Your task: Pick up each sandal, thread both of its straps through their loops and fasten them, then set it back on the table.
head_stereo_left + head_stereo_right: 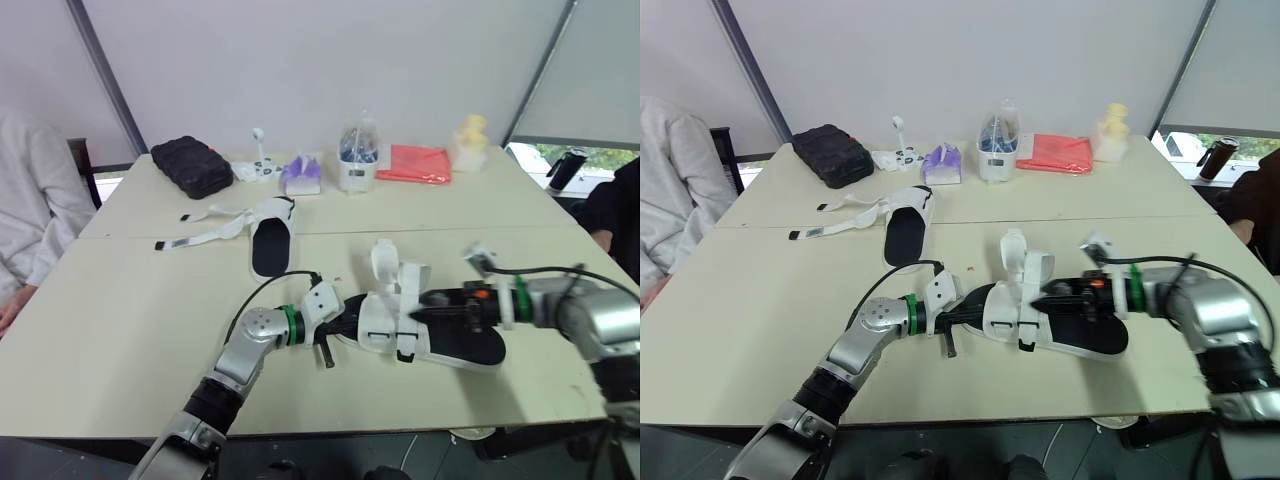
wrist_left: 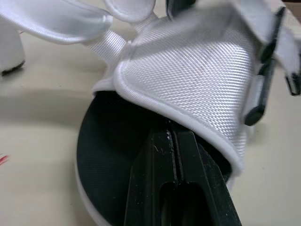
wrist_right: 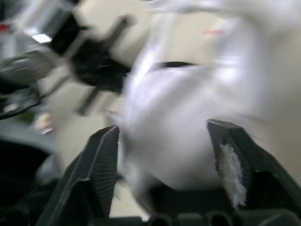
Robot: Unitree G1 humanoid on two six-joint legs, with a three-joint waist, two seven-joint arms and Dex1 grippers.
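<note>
A white sandal with a black footbed (image 1: 440, 338) lies low over the table's near right part, one strap (image 1: 398, 270) standing up loose, the other laid across the upper. My left gripper (image 1: 342, 318) is at its toe end; in the left wrist view its fingers (image 2: 173, 160) are pressed together over the black footbed, under the edge of the white upper (image 2: 197, 75). My right gripper (image 1: 420, 313) reaches in from the right, open, its fingers (image 3: 101, 160) spread either side of the white upper (image 3: 169, 127). A second sandal (image 1: 272, 245) lies mid-table with its straps (image 1: 205, 235) splayed to the left.
Along the far edge stand a black pouch (image 1: 192, 165), a purple tissue pack (image 1: 300, 175), a white container (image 1: 358, 160), a red cloth (image 1: 415, 163) and a yellow figure (image 1: 470, 140). A person in white (image 1: 25, 210) sits at the left; another person (image 1: 615, 210) is at the right.
</note>
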